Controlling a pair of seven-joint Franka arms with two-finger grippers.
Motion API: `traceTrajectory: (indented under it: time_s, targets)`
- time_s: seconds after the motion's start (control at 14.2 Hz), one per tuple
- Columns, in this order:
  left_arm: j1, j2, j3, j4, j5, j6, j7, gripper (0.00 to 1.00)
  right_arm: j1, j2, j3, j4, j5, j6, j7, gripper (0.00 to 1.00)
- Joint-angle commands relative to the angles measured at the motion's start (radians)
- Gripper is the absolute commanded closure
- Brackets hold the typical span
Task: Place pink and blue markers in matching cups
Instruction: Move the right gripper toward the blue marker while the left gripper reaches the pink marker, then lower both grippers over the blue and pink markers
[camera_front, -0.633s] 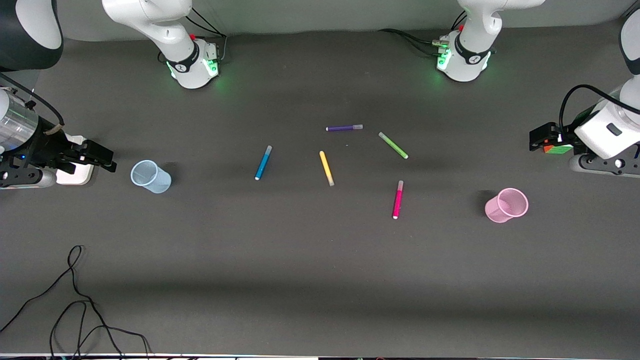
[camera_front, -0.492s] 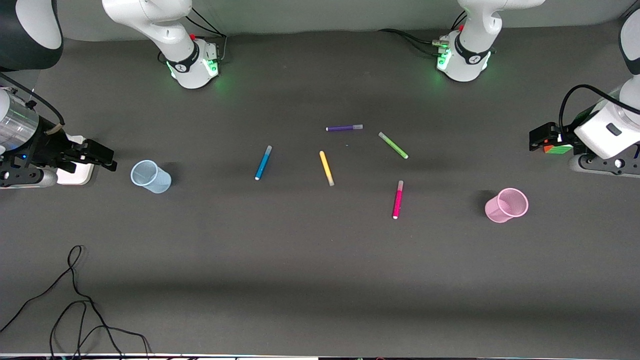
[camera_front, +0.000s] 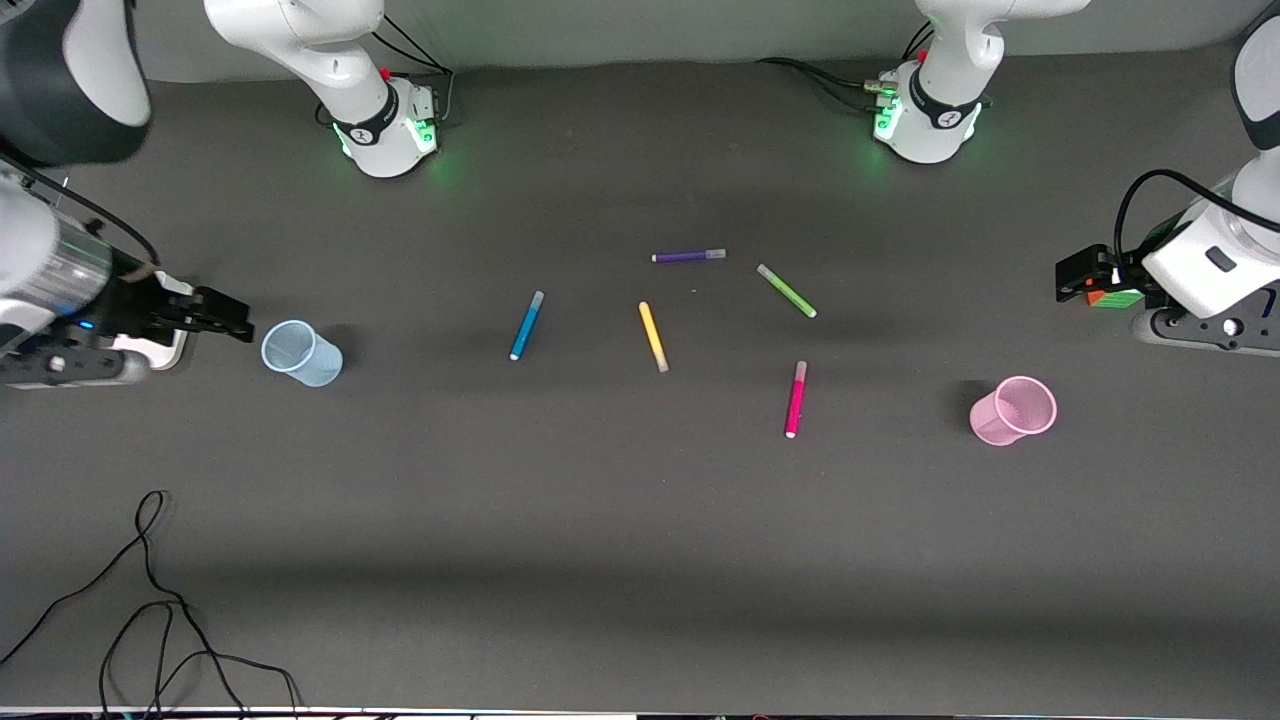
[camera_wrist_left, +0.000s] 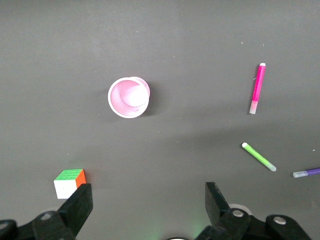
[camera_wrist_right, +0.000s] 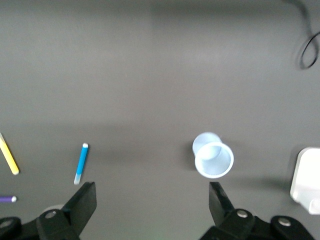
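Blue marker (camera_front: 526, 325): laid flat on the table (camera_front: 620, 540), between the blue cup (camera_front: 301, 352) and the yellow marker (camera_front: 653, 336); seen also in the right wrist view (camera_wrist_right: 80, 163).
Pink marker (camera_front: 796, 399): laid flat, nearer the front camera than the green marker (camera_front: 787, 291), with the pink cup (camera_front: 1013, 410) toward the left arm's end; seen also in the left wrist view (camera_wrist_left: 257, 88).
Blue cup: stood upright and empty toward the right arm's end, well apart from the blue marker (camera_wrist_right: 213, 156).
Pink cup: stood upright and empty (camera_wrist_left: 129, 96).
Purple marker (camera_front: 689, 256): laid farthest from the front camera of the five.
Right gripper (camera_front: 232, 322): held in the air just beside the blue cup, fingers spread wide, nothing between them (camera_wrist_right: 150, 207).
Left gripper (camera_front: 1072, 275): held in the air over the left arm's end of the table, above a colour cube (camera_wrist_left: 69, 182), fingers spread wide, nothing held (camera_wrist_left: 147, 207).
White block (camera_wrist_right: 307, 179): rested beside the blue cup at the right arm's end.
Cable (camera_front: 150, 600): looped on the table near the front camera.
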Motion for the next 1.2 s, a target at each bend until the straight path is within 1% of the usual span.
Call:
traceTrajectory:
  time_s: [0.0, 0.14, 0.21, 0.28, 0.35, 0.49, 0.63, 0.7, 0.77, 0.91, 1.12]
  targets:
    - [-0.017, 0.005, -0.026, 0.017, 0.003, -0.012, 0.003, 0.00, 0.067, 0.064, 0.001, -0.007, 0.009, -0.056, 0.093, 0.00]
    - [-0.022, 0.006, -0.063, 0.017, 0.003, -0.007, 0.006, 0.00, 0.156, 0.114, 0.001, -0.034, 0.010, -0.087, 0.115, 0.00]
    - [-0.022, 0.008, -0.092, 0.016, 0.003, -0.007, 0.006, 0.00, 0.202, 0.143, 0.001, -0.059, 0.024, -0.085, 0.148, 0.00]
    - [-0.022, 0.012, -0.122, 0.016, 0.003, -0.001, 0.006, 0.00, 0.224, 0.185, 0.001, -0.065, 0.071, -0.081, 0.214, 0.00]
    - [-0.022, 0.014, -0.151, 0.013, 0.002, 0.002, 0.006, 0.00, 0.228, 0.226, 0.001, -0.065, 0.123, -0.071, 0.277, 0.00]
    - [-0.024, 0.026, -0.214, 0.008, -0.020, 0.016, -0.001, 0.00, 0.232, 0.287, 0.000, -0.067, 0.211, -0.036, 0.297, 0.00]
    - [-0.024, 0.040, -0.280, -0.004, -0.041, 0.032, -0.006, 0.00, 0.233, 0.338, 0.001, -0.100, 0.226, 0.017, 0.352, 0.00]
    - [-0.027, 0.051, -0.308, -0.009, -0.043, 0.061, -0.018, 0.00, 0.251, 0.344, 0.001, -0.137, 0.240, 0.071, 0.374, 0.00]
    - [-0.045, 0.069, -0.323, -0.015, -0.043, 0.106, -0.064, 0.00, 0.271, 0.349, 0.000, -0.174, 0.289, 0.126, 0.383, 0.00]
    - [-0.105, 0.098, -0.324, -0.048, -0.028, 0.190, -0.155, 0.01, 0.271, 0.401, 0.000, -0.194, 0.309, 0.198, 0.383, 0.00]
    - [-0.109, 0.104, -0.324, -0.136, -0.026, 0.311, -0.155, 0.01, 0.296, 0.450, 0.000, -0.196, 0.345, 0.257, 0.385, 0.00]
